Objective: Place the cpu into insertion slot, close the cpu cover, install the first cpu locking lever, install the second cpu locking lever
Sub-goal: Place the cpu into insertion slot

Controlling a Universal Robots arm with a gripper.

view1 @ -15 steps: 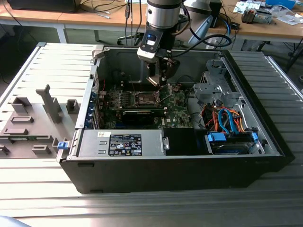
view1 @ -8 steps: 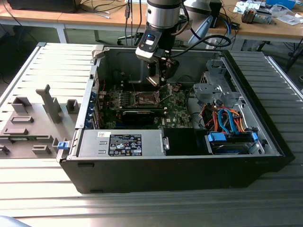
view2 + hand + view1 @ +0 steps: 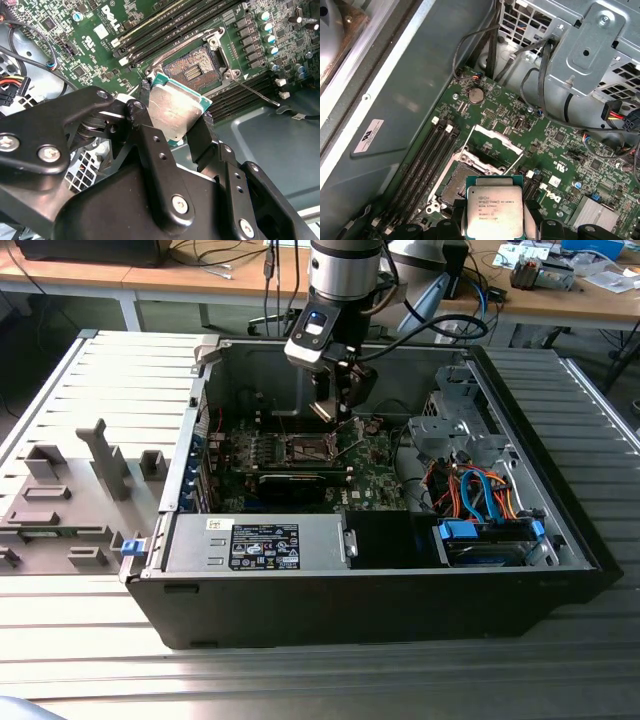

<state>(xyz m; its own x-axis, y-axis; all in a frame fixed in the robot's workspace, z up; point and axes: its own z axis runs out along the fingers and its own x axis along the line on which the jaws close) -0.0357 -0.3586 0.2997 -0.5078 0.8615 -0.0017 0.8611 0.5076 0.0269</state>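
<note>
CPU [image 3: 175,112] hung over the board close to the uncovered insertion slot [image 3: 192,70], not yet in it, clamped by opposite edges in the gripper [image 3: 174,114]. Light, stiff and flat, it likely had a fragile underside, so the edge hold suited it.

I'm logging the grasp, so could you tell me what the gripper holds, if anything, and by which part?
The gripper holds the cpu, its fingers pinching two opposite edges, with the chip near the open insertion slot.
</note>
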